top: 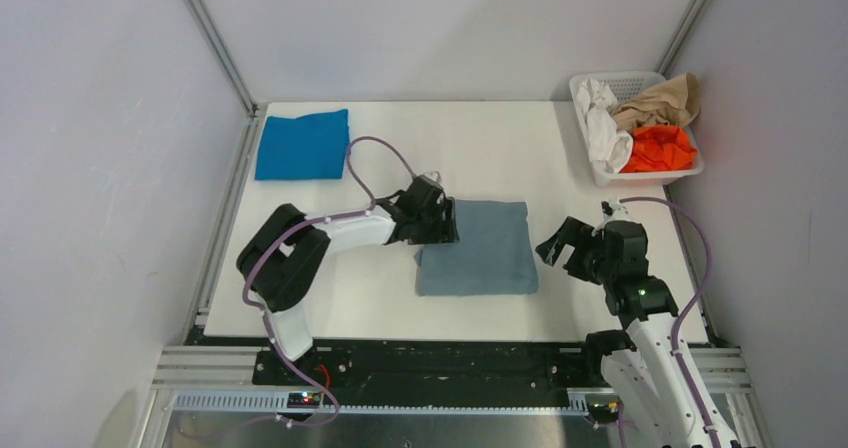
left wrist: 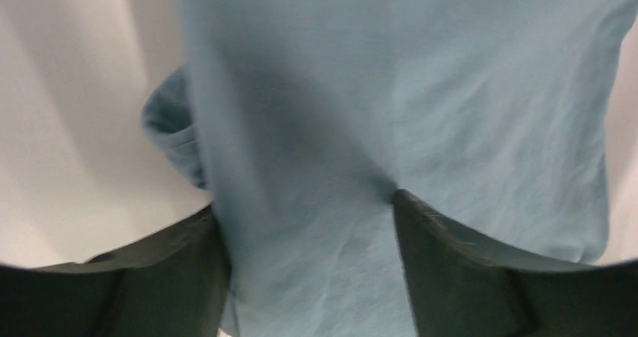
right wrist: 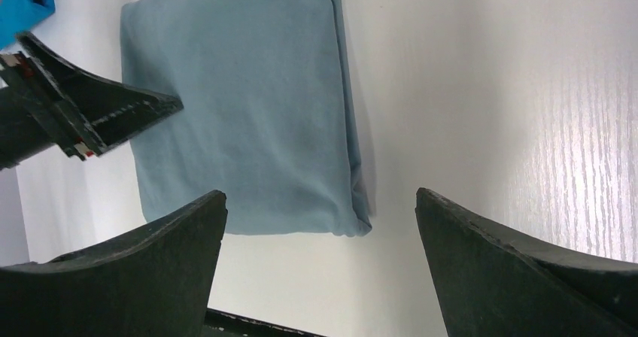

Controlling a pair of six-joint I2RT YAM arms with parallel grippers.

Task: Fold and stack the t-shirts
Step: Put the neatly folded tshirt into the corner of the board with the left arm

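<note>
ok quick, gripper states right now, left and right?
Left gripper: open, fingers spread over the grey-blue t-shirt, nothing clamped.
Right gripper: open, empty, beside that shirt.

White table (top: 500, 133), pale grey walls (top: 100, 168)

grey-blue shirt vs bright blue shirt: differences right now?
The grey-blue shirt is duller and looks larger folded than the bright blue shirt. It lies central with the left gripper at its edge; the bright blue shirt sits alone in the far-left corner. Both are folded flat.
</note>
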